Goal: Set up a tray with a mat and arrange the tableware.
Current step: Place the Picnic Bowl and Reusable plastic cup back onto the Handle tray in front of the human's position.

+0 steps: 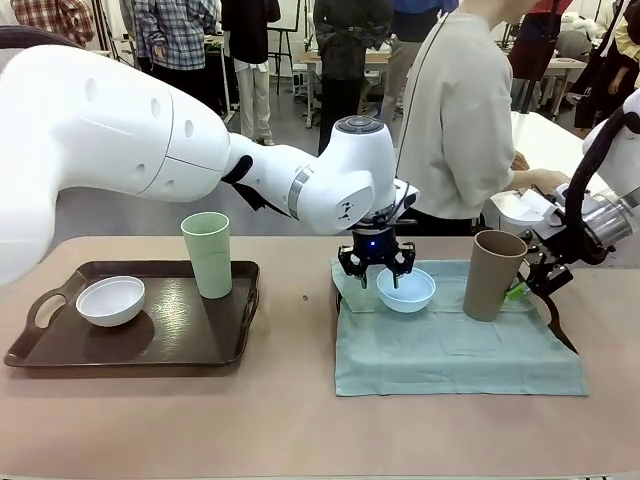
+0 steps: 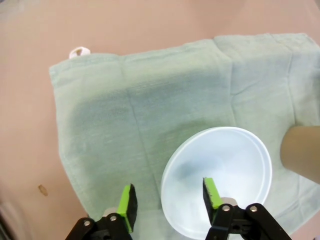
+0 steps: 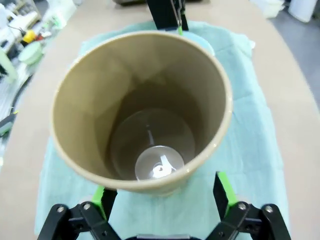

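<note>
A dark brown tray at the left holds a white bowl and a pale green tumbler. To its right, over a second dark brown tray, lies a pale green mat. On the mat are a light blue bowl and a tan tumbler. My left gripper hangs open over the bowl's left rim, one finger inside and one outside. Open as well, my right gripper has a finger on each side of the tan tumbler.
A person stands at the far side, a hand by a white tub on the table's far right. My left arm reaches across the table's middle, above the tray. Bare tabletop lies in front of the tray and the mat.
</note>
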`<state>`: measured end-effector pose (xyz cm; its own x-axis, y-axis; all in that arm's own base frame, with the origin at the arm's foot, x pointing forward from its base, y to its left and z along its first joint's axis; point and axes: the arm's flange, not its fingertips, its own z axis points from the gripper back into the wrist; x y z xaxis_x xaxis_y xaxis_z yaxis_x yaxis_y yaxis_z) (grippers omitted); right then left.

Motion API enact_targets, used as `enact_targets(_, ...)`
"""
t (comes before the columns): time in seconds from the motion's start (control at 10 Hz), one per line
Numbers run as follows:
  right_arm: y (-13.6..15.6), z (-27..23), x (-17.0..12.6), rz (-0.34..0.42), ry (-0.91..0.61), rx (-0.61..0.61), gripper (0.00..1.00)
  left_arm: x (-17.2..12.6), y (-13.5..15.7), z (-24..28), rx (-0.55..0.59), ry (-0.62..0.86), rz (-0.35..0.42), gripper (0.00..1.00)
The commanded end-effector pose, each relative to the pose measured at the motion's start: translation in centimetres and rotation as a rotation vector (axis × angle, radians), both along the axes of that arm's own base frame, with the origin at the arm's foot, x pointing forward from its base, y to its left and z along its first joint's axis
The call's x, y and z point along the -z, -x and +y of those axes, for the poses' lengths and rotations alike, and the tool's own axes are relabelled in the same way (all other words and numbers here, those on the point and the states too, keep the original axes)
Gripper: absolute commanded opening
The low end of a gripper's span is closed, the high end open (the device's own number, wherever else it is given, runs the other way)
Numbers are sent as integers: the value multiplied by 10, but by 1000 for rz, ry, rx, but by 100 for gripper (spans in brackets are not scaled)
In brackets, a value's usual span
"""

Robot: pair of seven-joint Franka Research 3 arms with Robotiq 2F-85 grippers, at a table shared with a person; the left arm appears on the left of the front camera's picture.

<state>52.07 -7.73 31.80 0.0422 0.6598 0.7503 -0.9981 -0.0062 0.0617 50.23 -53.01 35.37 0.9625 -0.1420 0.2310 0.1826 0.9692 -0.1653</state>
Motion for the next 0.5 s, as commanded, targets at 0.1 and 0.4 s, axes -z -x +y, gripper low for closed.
enact_targets(0.1,9,-12,-23,127,24,69,100,-17,11,15,43,12,15,96)
enact_targets(0.4,33,-24,-73,223,281,201,100,-55,32,34,81,-21,-33,100)
